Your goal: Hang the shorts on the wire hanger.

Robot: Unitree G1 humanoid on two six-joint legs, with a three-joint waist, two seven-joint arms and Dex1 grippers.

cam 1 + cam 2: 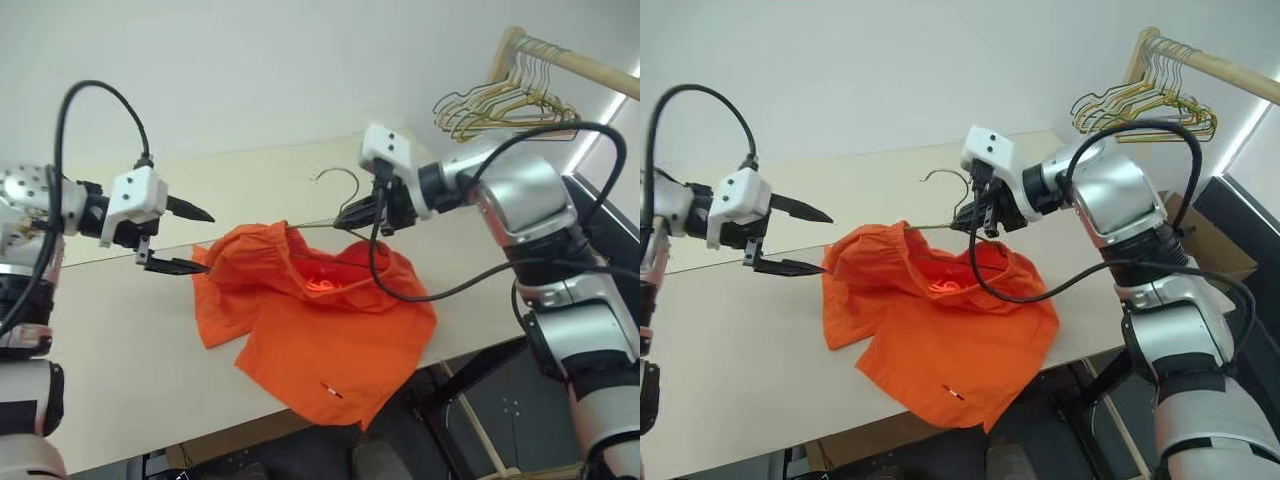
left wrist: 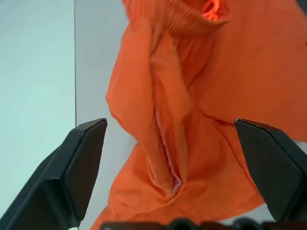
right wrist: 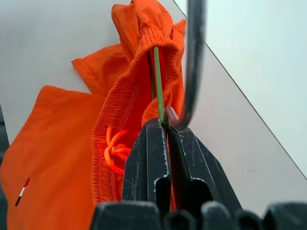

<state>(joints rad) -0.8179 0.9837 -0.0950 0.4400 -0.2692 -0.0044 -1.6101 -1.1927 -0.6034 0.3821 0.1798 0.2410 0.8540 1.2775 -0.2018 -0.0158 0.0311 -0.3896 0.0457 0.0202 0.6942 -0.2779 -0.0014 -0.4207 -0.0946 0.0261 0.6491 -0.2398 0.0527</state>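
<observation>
We see the orange shorts draped over the front edge of the pale table, one leg hanging past that edge, a small mark near its hem. Their gathered waistband is lifted at the far side, threaded onto the wire hanger, whose hook curves up over the tabletop. Our right gripper is clamped tight on the hanger's neck just below the hook, above the table's middle. Our left gripper hovers at the shorts' left side with its fingers spread wide, gripping nothing. A bunch of gold and green hangers hangs on a wooden rail beyond the table's far right corner.
</observation>
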